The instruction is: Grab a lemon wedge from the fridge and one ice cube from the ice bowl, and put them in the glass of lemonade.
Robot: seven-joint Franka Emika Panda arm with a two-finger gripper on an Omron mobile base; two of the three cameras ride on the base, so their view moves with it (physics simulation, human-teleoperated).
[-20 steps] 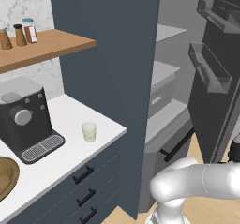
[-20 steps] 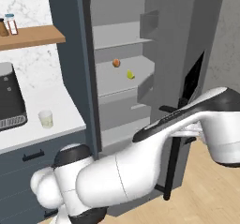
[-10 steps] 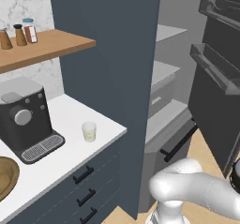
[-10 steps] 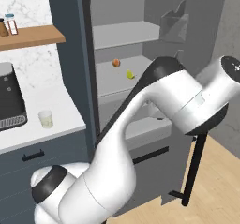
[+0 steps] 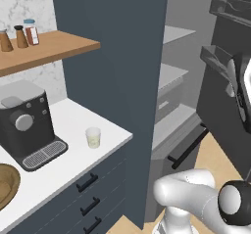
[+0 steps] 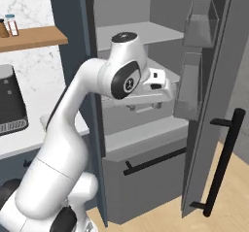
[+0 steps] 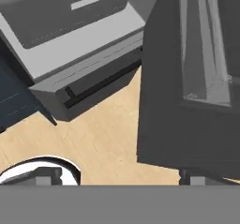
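Note:
The fridge point(image 6: 160, 129) stands open, its door point(image 6: 219, 56) swung out to the right with the black bar handle point(image 6: 224, 163) on it. My gripper point(image 6: 145, 107) hangs open in front of the middle shelf and points down, with nothing between its fingers. In the hand view the gripper point(image 7: 122, 177) looks down on the fridge's lower drawer point(image 7: 79, 26) and the wooden floor. My arm hides the lemon wedge. The glass of lemonade point(image 5: 92, 137) stands on the white counter, right of the coffee machine. The brown ice bowl point(image 5: 5, 185) sits at the counter's left edge.
The door's clear bins point(image 6: 200, 22) hang close to the right of my hand. A black coffee machine point(image 5: 27, 123) stands on the counter point(image 5: 59, 169). A wooden shelf point(image 5: 49, 49) above carries spice jars. The navy cabinet point(image 5: 117, 57) flanks the fridge on the left.
The fridge door has swung wider open. My arm has left the door handle and swung left, in front of the fridge shelves. The gripper stays open.

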